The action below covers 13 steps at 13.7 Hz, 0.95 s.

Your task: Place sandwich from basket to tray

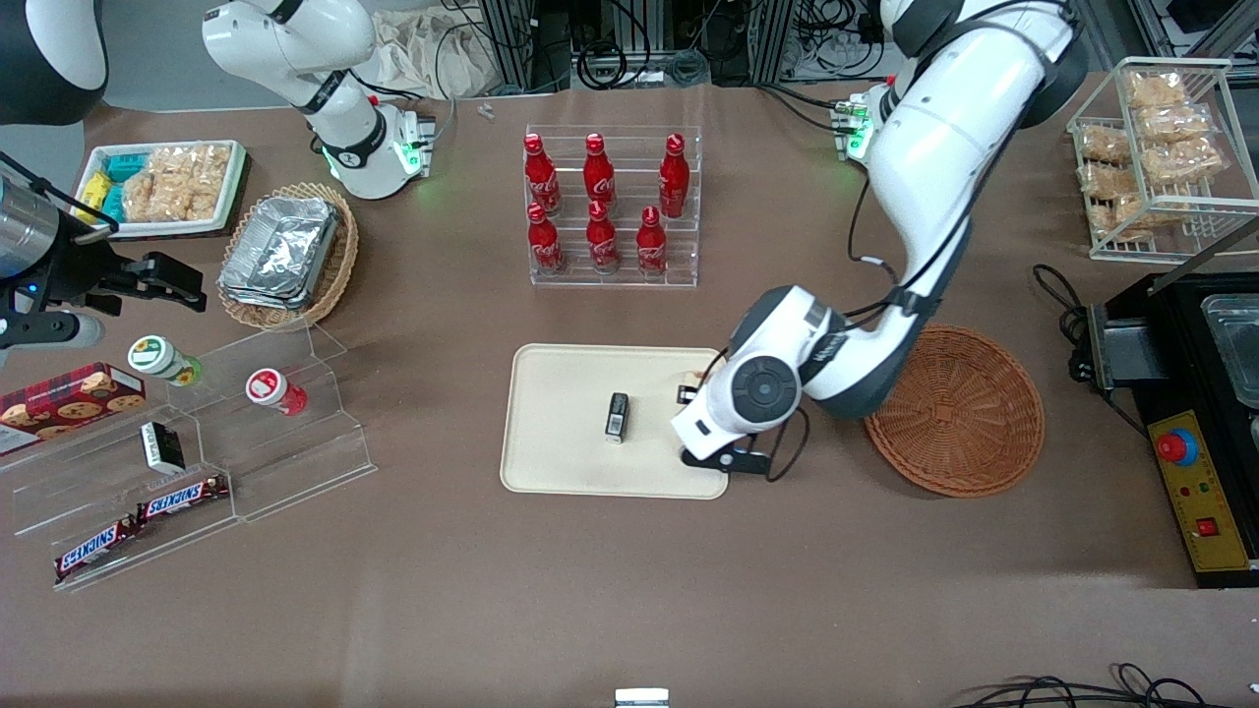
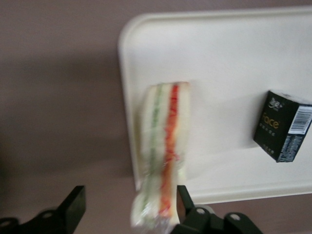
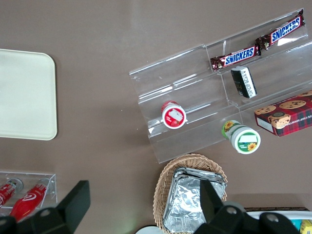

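The front view looks steeply down over the whole tabletop (image 1: 590, 610); both wrist views look down closer, all sharing the tray (image 1: 570, 413).

1. The gripper (image 2: 129, 207) hangs over the tray (image 1: 551, 393) at its edge toward the working arm's end, fingers spread wide, the sandwich (image 2: 163, 156) between them.
2. On the tray a small black box (image 1: 617, 416) stands near the middle; bare tray surface lies between it and the sandwich.
3. The basket (image 1: 969, 418) sits just beside the tray, toward the working arm's end, with the arm above its rim.
4. The bottle rack (image 1: 612, 206) stands farther from the front camera, apart from the tray.
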Tool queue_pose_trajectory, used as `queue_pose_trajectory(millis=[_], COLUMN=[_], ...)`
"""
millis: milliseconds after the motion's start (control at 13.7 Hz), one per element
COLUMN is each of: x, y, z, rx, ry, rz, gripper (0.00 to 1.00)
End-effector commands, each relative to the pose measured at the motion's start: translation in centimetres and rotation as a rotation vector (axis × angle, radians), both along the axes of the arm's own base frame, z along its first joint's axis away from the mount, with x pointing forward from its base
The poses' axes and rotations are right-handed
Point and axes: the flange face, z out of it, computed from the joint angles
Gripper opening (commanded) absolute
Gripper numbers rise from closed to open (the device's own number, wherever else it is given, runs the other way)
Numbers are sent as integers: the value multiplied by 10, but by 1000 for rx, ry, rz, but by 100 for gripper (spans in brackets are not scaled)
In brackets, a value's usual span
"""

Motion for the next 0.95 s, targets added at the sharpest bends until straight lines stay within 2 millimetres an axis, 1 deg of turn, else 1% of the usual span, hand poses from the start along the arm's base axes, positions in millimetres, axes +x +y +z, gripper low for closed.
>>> queue_pose_trajectory(millis=[0,146,219,365,438,510,583,656,729,802,875], x=[11,14,16,19,20,22,21,19,17,18,20], y=[72,124,152,212,245,274,297,320,332,340,353], z=[80,133,156,195,211,223,230,233,233,240,249], rx=[30,39,45,56,57,55,56,62,65,69,67], ry=[8,5,-5,-37,-49,-62,-63,-43,-30,-41,-58], rz=[-14,-51,-42,-50,-42,-27,-8,24,44,53,75], gripper=[100,100,100,100,100,100,100,100,100,100,100])
